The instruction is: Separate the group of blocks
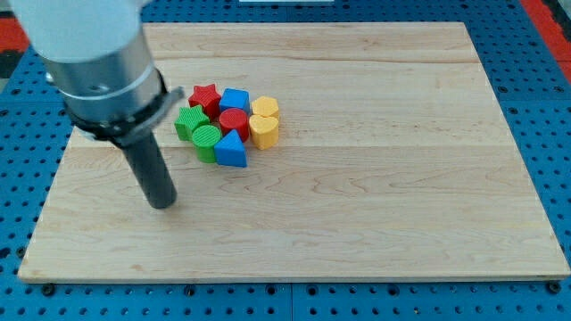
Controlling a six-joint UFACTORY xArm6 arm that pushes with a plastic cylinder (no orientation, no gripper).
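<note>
While the wooden board [375, 223] lies broad and mostly bare, the block cluster [227, 125] sits just up and to the view's right of the tip [162, 205], apart from it. The rod holds nothing. I'd drive it slowly into a seam, perhaps between the green cylinder [206, 138] and blue triangle [231, 150]. The cluster's long axis runs left-right, toward the yellow blocks [264, 129].

Eight blocks (all in one cluster): two red [204, 95], two blue [235, 99], two green [189, 120], two yellow [265, 107].
</note>
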